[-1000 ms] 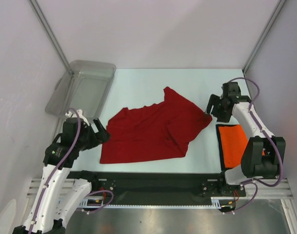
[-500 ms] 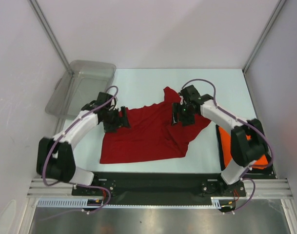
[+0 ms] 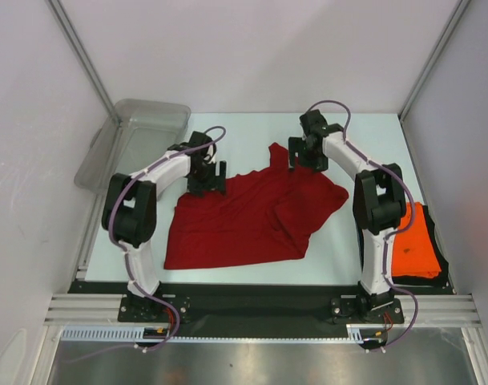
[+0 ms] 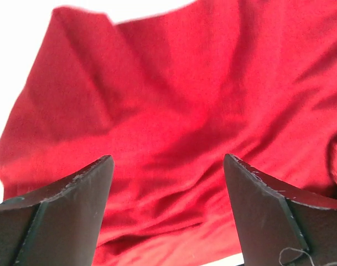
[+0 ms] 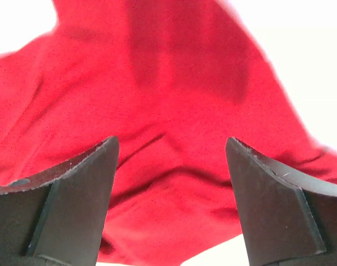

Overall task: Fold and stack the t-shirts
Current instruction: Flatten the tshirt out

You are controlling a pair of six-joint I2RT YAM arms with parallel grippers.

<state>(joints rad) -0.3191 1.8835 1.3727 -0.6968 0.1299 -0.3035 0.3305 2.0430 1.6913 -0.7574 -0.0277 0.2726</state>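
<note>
The dark red t-shirt (image 3: 252,212) lies spread and rumpled in the middle of the table. The bright orange t-shirt (image 3: 416,241) lies folded at the right edge. My left gripper (image 3: 206,181) is open over the red shirt's far left corner; the left wrist view shows red cloth (image 4: 174,100) between its spread fingers (image 4: 68,210). My right gripper (image 3: 302,160) is open over the shirt's far right peak; the right wrist view shows red cloth (image 5: 157,100) between its fingers (image 5: 74,199). Neither gripper holds anything.
A translucent grey plastic tub (image 3: 135,140) stands at the far left, just beyond the left arm. White walls enclose the table (image 3: 244,132) on three sides. The black base rail runs along the near edge.
Both arms have swung from the table's sides out to the far edge of the red shirt. The right arm has moved off the right part of the orange shirt but still hides its left part.
</note>
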